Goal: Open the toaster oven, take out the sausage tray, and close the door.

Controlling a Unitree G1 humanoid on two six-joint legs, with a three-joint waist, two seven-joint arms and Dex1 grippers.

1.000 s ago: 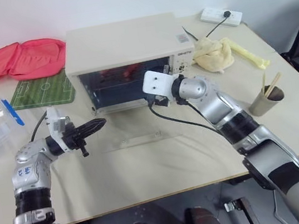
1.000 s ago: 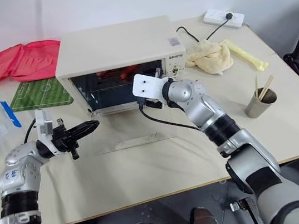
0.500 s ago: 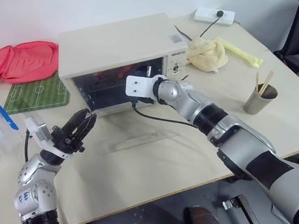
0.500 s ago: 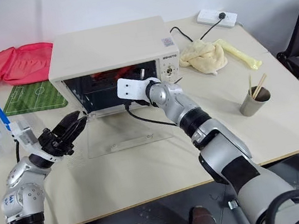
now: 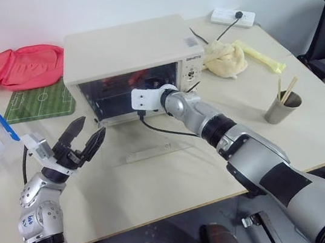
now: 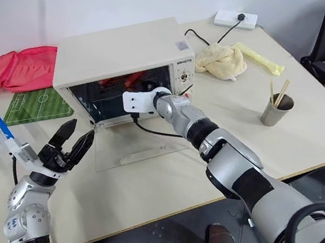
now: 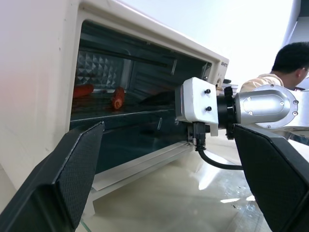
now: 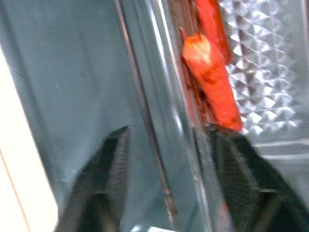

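Nearest you, the left hand, shut 1 second ago, now stands fully spread and empty above the worktop. The glass door lies flat open. Beyond, your right hand has reached into the cream-white toaster oven, fingers closing astride the silver sausage tray's edge.

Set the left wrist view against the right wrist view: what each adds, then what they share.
Left wrist view adds: the cream casing of the toaster oven, the door lying open, a person behind, the open left gripper. Right wrist view adds: the right gripper, half open, straddling the rim of the sausage tray. Shared: the red sausages and the dimpled back wall.
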